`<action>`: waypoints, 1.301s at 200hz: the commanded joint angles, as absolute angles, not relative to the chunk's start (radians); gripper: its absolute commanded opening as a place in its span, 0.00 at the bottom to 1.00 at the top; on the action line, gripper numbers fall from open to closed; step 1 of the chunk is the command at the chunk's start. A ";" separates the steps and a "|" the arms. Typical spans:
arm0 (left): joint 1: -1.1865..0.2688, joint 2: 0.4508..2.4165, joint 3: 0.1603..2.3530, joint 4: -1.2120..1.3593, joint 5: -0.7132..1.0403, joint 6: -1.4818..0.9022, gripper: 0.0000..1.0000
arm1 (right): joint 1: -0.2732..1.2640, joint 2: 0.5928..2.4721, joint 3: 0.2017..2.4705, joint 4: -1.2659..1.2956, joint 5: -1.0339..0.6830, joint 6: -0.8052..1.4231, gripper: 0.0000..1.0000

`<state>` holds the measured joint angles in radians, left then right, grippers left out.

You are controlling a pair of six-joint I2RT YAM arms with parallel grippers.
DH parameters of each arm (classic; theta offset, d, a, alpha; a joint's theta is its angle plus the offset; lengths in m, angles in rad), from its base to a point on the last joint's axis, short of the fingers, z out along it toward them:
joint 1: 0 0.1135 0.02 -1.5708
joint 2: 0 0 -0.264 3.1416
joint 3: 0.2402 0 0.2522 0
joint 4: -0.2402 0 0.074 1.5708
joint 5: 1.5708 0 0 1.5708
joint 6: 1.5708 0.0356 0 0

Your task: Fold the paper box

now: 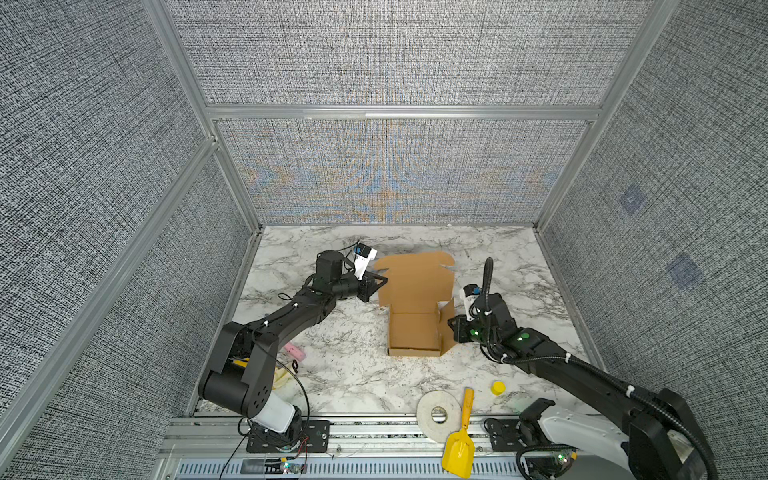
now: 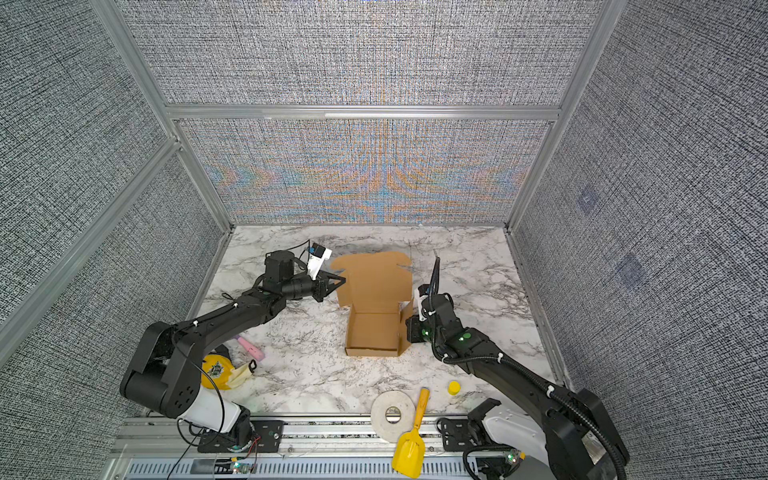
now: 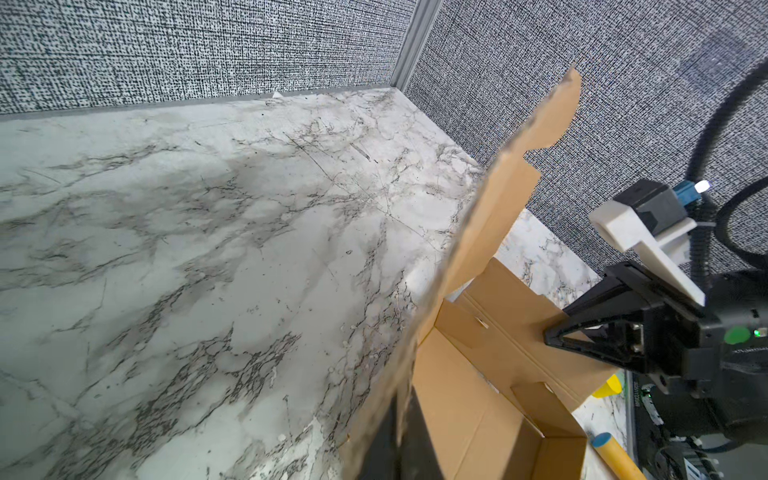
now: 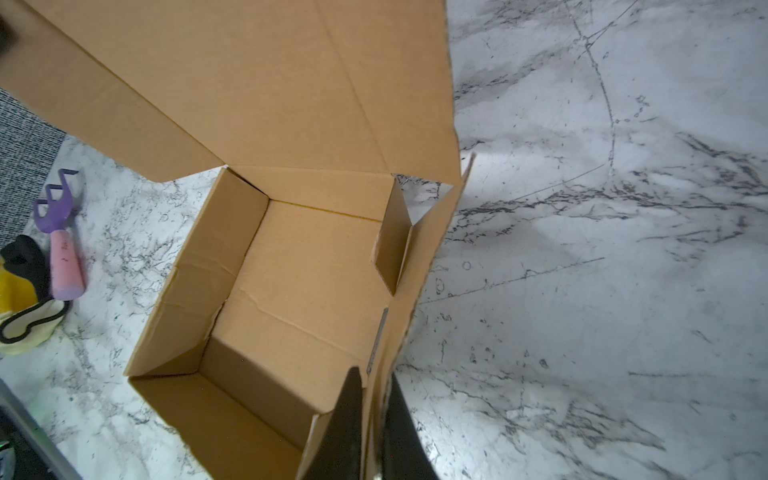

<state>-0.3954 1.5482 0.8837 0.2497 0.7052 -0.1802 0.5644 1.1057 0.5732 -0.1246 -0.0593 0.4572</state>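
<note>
top left external view: the corrugated paper box (image 4: 299, 257) sits on the marbled worktop (image 4: 582, 249), lid raised. the right end effector (image 4: 376, 432) is clenched on its side flap, the left end effector (image 1: 381, 279) on the lid edge. a white tape roll (image 1: 438, 412), yellow scoop (image 1: 459, 449) and pink-handled rake (image 4: 62, 257) lie apart.

Along the near edge of your white, grey-veined marble tabletop (image 1: 353, 374) lies a flat white roll of tape (image 1: 438, 413). Just beside it on the right is a yellow plastic toy shovel (image 1: 459, 444), its blade over the aluminium rail (image 1: 374, 432). A small yellow cylindrical cap (image 1: 498, 387) stands near the shovel's handle. On the left you have a toy rake with a pink handle and purple tines (image 4: 62, 249) (the tines show only in the right wrist view), next to a crumpled yellow-and-cream fabric piece with black trim (image 2: 216, 374). Grey woven fabric panels (image 1: 395, 54) wall the table on three sides.
</note>
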 commanded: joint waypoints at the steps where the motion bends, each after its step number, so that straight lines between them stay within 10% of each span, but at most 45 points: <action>1: -0.400 1.549 0.898 0.224 0.696 -0.221 0.00 | 0.575 1.111 0.577 -0.087 -0.066 0.439 0.11; 164: -0.399 1.568 0.884 0.226 0.616 -0.275 0.00 | 0.591 1.016 0.468 -0.062 -0.020 0.415 0.12; 260: -0.402 1.527 0.854 0.273 0.863 -0.026 0.05 | 0.624 1.182 0.604 -0.074 -0.017 0.394 0.17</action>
